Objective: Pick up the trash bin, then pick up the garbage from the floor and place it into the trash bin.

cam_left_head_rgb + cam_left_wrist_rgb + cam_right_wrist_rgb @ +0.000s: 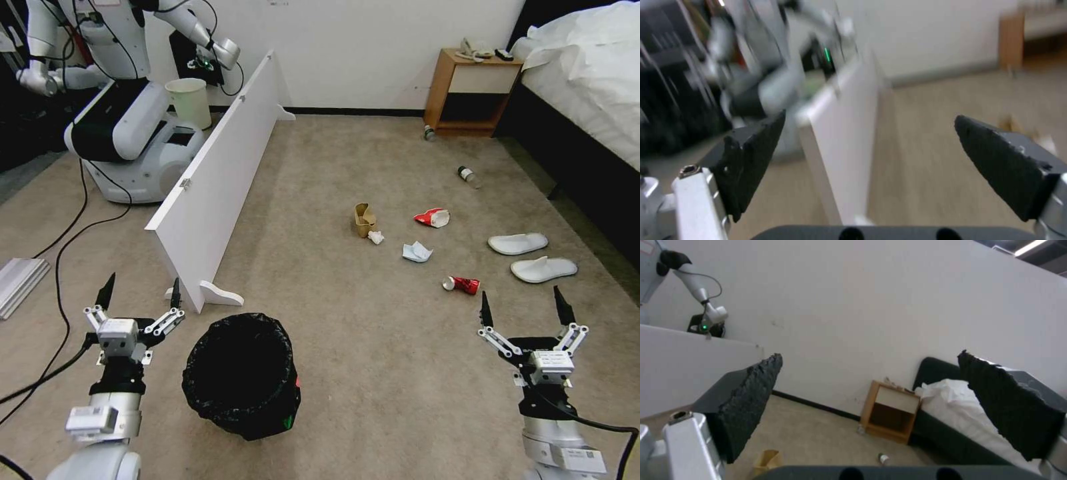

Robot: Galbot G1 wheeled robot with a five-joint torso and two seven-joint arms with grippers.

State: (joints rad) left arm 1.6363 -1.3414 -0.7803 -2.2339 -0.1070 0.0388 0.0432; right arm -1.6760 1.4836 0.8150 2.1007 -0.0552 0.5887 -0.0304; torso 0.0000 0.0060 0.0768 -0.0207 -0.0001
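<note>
I count two bins (241,375), two slippers (517,243), two bottles (469,176), two red cans (461,285), one paper bag (364,219), two paper wads (417,252).

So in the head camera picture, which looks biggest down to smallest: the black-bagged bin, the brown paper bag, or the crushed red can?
1. trash bin, by far the largest, though it is also nearest the camera.
2. brown paper bag.
3. crushed red can, slightly smaller than the paper bag; the two are close.

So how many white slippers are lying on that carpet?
2: one slipper near the bed, the other slipper just beside it, closer to the robot. More could be hidden under the bed.
</note>
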